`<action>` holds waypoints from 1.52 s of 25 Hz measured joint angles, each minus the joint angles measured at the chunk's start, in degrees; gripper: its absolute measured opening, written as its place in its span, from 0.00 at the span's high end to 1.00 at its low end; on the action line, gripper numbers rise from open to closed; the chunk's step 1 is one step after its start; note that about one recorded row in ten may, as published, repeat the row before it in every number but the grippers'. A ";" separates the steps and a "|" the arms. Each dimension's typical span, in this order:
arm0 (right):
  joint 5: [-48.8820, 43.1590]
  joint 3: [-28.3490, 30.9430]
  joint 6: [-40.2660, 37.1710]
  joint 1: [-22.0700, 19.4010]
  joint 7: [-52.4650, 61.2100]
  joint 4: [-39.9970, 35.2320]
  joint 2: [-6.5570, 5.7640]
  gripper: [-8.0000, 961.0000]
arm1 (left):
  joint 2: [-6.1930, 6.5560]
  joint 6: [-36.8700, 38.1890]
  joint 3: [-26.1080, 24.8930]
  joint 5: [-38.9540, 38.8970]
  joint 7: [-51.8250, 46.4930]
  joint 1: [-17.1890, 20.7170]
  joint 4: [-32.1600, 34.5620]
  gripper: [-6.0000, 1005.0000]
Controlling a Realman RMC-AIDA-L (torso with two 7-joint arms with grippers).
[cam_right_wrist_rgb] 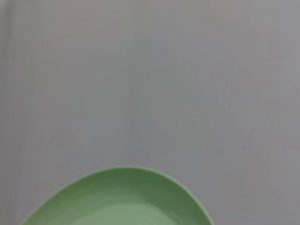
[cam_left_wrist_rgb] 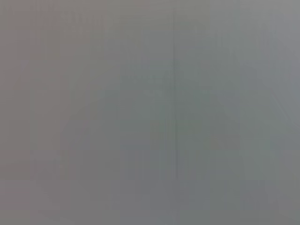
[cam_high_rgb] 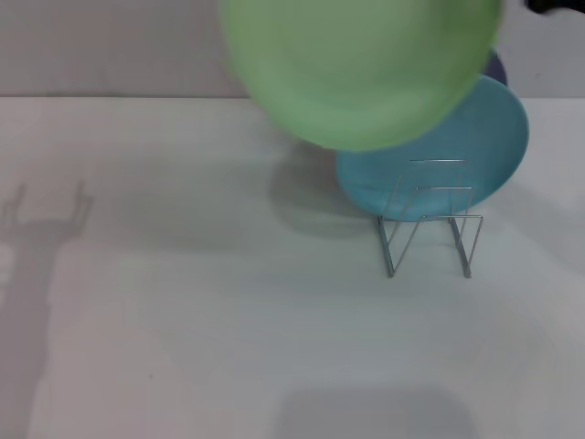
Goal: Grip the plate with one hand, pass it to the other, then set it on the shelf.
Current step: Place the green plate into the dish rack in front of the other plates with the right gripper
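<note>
Head view: the light green plate [cam_high_rgb: 361, 69] hangs high in the air, large and close to the camera, blurred at its edge and cut off by the upper border. It covers part of the sky-blue plate [cam_high_rgb: 457, 160] behind and below it. That sky-blue plate stands leaning in the shelf [cam_high_rgb: 430, 229], a thin silver wire rack with upright loops on the white tabletop [cam_high_rgb: 183, 320], to the robot's right of centre. A sliver of a darker, lavender plate [cam_high_rgb: 494, 68] peeks out behind the blue one. A dark scrap at the upper right corner may belong to the right arm, but neither hand is visible here, so what holds the green plate cannot be told. A forked shadow lies on the tabletop at the far left, and a soft round shadow falls beside the rack.

Right wrist view: the plate's [cam_right_wrist_rgb: 122, 199] green rim curves up against a plain grey wall [cam_right_wrist_rgb: 150, 84]; the right hand's own fingers are shut.

Left wrist view: only a blank grey surface, with no left hand and no object visible.
</note>
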 joint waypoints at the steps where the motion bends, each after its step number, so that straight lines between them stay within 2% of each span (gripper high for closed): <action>1: 3.08 1.71 4.38 -0.59 -4.43 -2.82 -0.01 0.98 | -0.02 -0.14 0.07 0.01 -0.39 -0.14 -0.52 0.19; 2: 4.71 2.97 7.29 -0.84 -7.38 -4.85 -0.02 0.98 | -0.03 -0.25 0.10 0.02 -0.81 -0.28 -0.98 0.19; 3: 7.28 7.21 15.40 -0.72 -14.09 -10.66 -0.02 0.98 | -0.04 -0.54 0.23 0.25 -1.75 -0.64 -2.03 0.19; 4: 7.28 7.21 15.40 -0.72 -14.09 -10.66 -0.02 0.98 | -0.04 -0.54 0.23 0.25 -1.75 -0.64 -2.03 0.19; 7: 7.20 13.16 23.67 0.39 -20.26 -17.36 -0.10 0.98 | -0.05 -0.85 0.56 0.48 -3.13 -1.21 -3.48 0.19; 8: 5.77 16.21 28.26 1.03 -25.67 -20.61 -0.12 0.98 | -0.06 -1.02 0.80 0.52 -3.85 -1.46 -4.23 0.19; 11: 4.24 18.68 31.40 1.34 -31.58 -22.63 -0.08 0.98 | -0.05 -1.17 1.22 0.56 -4.03 -1.58 -4.59 0.19; 18: 1.97 22.88 31.55 2.65 -41.96 -25.22 -0.16 0.98 | 0.02 -1.84 2.57 0.62 -4.07 -2.08 -5.63 0.19; 23: -0.69 25.56 31.53 4.35 -44.26 -25.54 -0.42 0.98 | 0.03 -2.00 3.41 0.62 -4.08 -2.75 -6.84 0.19; 38: -6.44 28.12 31.57 7.92 -55.97 -26.22 -1.49 0.98 | -0.14 -2.15 4.85 0.61 -4.08 -3.57 -8.64 0.19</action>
